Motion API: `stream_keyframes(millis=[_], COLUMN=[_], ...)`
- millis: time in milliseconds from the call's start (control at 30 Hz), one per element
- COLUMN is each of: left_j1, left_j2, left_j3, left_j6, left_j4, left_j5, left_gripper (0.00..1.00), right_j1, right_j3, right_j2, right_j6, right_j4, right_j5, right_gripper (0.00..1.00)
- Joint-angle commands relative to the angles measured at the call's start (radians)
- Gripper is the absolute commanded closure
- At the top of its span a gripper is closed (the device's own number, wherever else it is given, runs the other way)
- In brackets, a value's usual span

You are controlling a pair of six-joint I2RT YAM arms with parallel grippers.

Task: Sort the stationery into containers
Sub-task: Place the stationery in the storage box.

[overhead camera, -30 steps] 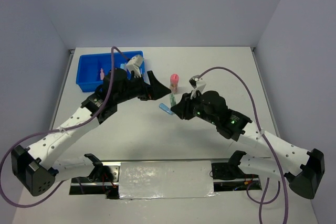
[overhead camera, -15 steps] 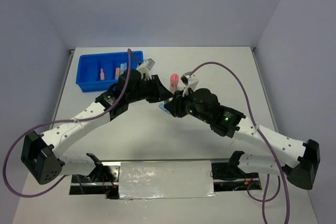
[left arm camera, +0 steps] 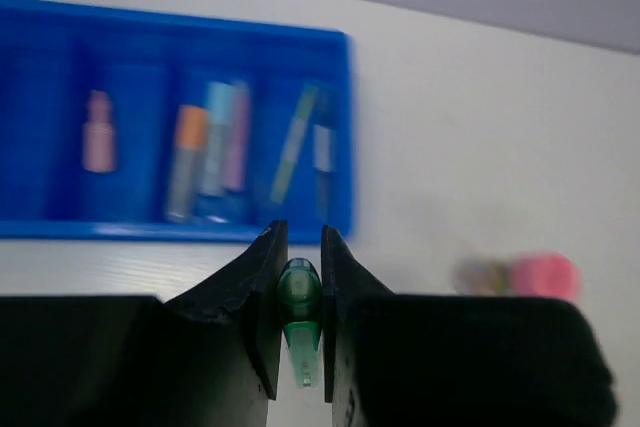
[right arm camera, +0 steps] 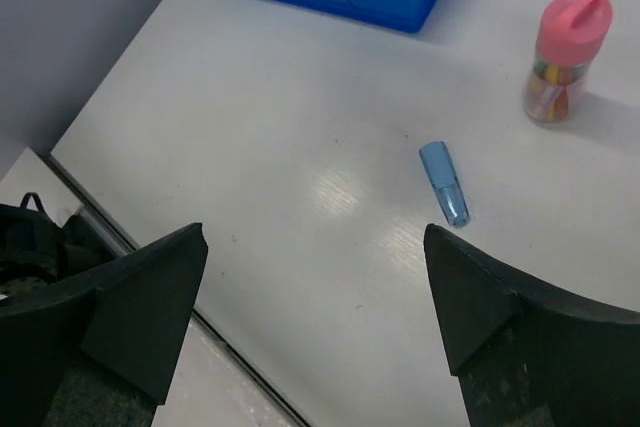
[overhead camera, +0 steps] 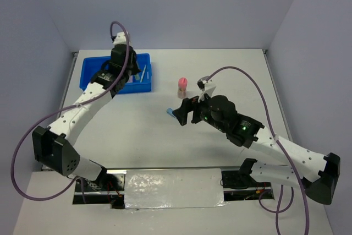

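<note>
Between the dark fingers (left arm camera: 262, 287) of the left gripper (left arm camera: 300, 239), a green marker (left arm camera: 299, 299) is being clamped from both sides, its rounded end pointing toward the blue tray (left arm camera: 40, 97). This gripper is hanging by the tray's right end; whether over it or just beside it I cannot tell. Well to the right of the tray, the right gripper (right arm camera: 315, 237) is hovering with its fingers (right arm camera: 150, 297) spread wide and gripping nothing.

A blue marker (right arm camera: 443, 183) is lying flat on the table (right arm camera: 250, 117), well apart from the tray. A pink-capped cylinder (right arm camera: 566, 55) is standing upright, farther right of the tray than that marker. Inside the tray, a pink piece (left arm camera: 97, 144), an orange-capped stick (left arm camera: 187, 162) and thin pens (left arm camera: 293, 142) are resting in separate compartments. Any print on them is showing too blurred to read.

The white tabletop is catching a soft glare, and pale lilac-grey walls (overhead camera: 181, 4) are closing it in. The tray is sitting toward the far left corner, with a wide stretch of tabletop running from it to the blue marker. The table's near edge (right arm camera: 120, 237) is dropping off well in front of the tray.
</note>
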Motion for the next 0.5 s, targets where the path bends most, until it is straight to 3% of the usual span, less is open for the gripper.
stream_keyframes(millis=[0, 100, 233, 333, 467], left_j1=[0.113, 0.183, 0.251, 0.326, 0.381], left_j2=[0.057, 0.152, 0.351, 0.422, 0.477], left_j3=[-0.037, -0.008, 0.147, 0.185, 0.189], left_j6=[0.276, 0.429, 0.557, 0.538, 0.49], left_j4=[0.199, 0.309, 0.272, 0.28, 0.303], left_j5=[-0.174, -0.142, -0.121, -0.089, 0.002], left_gripper=[0.96, 0.95, 0.98, 0.95, 0.84], right_j1=[-0.005, -0.005, -0.003, -0.003, -0.003], right_j3=[-0.005, -0.026, -0.078, -0.109, -0.098], right_j2=[-0.066, -0.115, -0.181, -0.198, -0.166], right_j6=[-0.035, -0.04, -0.037, -0.049, -0.075], right_j4=[-0.046, -0.089, -0.095, -0.083, -0.094], right_j5=[0.031, 0.005, -0.04, -0.061, -0.094], right_gripper=[0.04, 0.04, 0.04, 0.04, 0.04])
